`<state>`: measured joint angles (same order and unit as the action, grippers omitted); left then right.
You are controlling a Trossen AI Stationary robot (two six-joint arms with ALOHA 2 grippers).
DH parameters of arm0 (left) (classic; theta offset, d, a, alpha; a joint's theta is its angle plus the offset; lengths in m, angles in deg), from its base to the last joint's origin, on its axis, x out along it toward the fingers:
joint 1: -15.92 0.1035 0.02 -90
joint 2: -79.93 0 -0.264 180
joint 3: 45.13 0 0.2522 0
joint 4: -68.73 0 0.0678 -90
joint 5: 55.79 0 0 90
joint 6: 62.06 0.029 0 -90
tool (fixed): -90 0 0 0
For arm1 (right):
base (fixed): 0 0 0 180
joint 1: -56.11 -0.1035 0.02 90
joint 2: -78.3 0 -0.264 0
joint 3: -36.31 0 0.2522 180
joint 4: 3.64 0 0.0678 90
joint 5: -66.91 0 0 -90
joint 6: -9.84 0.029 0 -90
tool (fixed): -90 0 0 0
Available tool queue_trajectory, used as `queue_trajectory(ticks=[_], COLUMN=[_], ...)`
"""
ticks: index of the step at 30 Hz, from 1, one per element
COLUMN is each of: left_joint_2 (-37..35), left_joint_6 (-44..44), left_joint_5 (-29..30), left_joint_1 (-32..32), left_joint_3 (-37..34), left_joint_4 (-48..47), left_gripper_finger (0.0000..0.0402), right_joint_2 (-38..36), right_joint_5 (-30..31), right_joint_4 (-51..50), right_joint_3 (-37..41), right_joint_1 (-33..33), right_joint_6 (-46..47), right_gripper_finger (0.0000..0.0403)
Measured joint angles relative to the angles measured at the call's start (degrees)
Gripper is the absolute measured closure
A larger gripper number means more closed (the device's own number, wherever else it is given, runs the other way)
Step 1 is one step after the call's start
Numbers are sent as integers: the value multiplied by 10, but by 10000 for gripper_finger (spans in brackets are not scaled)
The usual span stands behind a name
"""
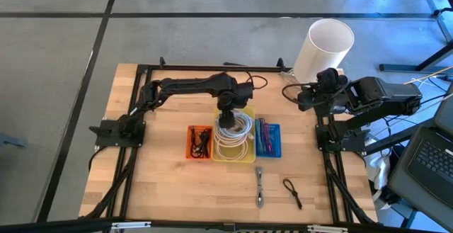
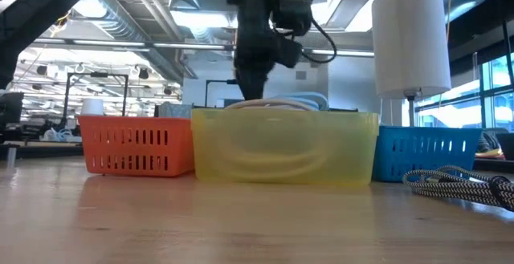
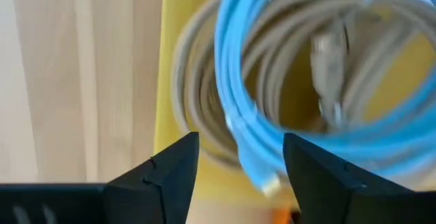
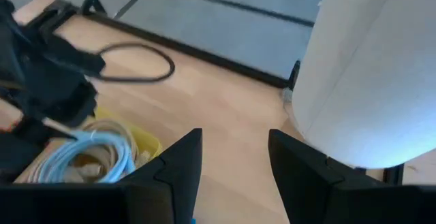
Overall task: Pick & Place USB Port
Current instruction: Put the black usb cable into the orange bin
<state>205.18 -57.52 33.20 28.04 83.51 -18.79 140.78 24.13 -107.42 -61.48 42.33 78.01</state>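
A yellow basket (image 1: pixel 249 114) in the middle of the table holds a coil of light blue cable (image 3: pixel 300 135) on top of grey cable (image 3: pixel 197 94). The blue cable's plug end (image 3: pixel 269 181) lies below the gap of my fingers. I cannot tell a USB port apart from these cables. My left gripper (image 1: pixel 226 117) points down just over the coil (image 2: pixel 273 102), open, with nothing between its fingers (image 3: pixel 170 169). My right gripper (image 1: pixel 303 97) waits open, high over the table's right side.
An orange basket (image 1: pixel 199 141) stands left of the yellow one and a blue basket (image 1: pixel 267 139) right of it. A braided cable (image 1: pixel 260 187) and a black cable (image 1: pixel 292 192) lie on the near table. A white cylinder (image 1: pixel 324 47) stands far right.
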Motion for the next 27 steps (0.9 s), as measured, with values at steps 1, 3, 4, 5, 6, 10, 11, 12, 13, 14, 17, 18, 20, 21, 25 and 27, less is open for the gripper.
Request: queue_trajectory(ticks=[1,3,4,5,6,10,11,12,13,14,17,18,20,21,25,27], left_joint_2=[-1,-16,-28,-46,-65,-142,-164,-190,-215,-240,-316,-344,-401,-430,-528,-568], left_joint_6=[-7,-19,-22,-25,-27,-32,-34,-36,-38,-38,-44,-48,-65,-78,-138,-171], left_joint_5=[0,-2,-3,-2,-1,-1,-2,-2,-2,-1,0,0,0,0,23,30], left_joint_1=[0,0,-2,-4,-5,-16,-18,-19,-20,-20,-19,-17,-14,-10,4,10], left_joint_3=[9,13,15,15,13,-15,-28,-43,-59,-77,-152,-182,-245,-278,-415,-472], left_joint_4=[-21,-53,-50,-42,-36,26,42,57,73,87,132,151,195,221,337,396], left_gripper_finger=[194,194,195,196,197,199,199,199,199,199,199,199,199,199,199,199], right_joint_2=[0,0,0,0,0,0,0,0,1,3,12,17,30,38,83,109], right_joint_5=[-11,-49,-73,-102,-132,-224,-244,-265,-284,-302,-336,-340,-344,-344,-353,-374], right_joint_4=[0,0,0,0,0,1,0,1,3,11,63,86,136,157,227,253], right_joint_3=[0,0,0,0,1,43,59,77,96,115,168,183,211,223,259,268], right_joint_1=[0,0,0,-2,-7,-60,-80,-101,-125,-149,-228,-254,-299,-320,-381,-397], right_joint_6=[-1,-5,-5,-1,7,84,113,144,180,216,320,352,413,440,522,544], right_gripper_finger=[232,232,232,232,232,232,232,232,232,232,232,232,232,232,232,232])
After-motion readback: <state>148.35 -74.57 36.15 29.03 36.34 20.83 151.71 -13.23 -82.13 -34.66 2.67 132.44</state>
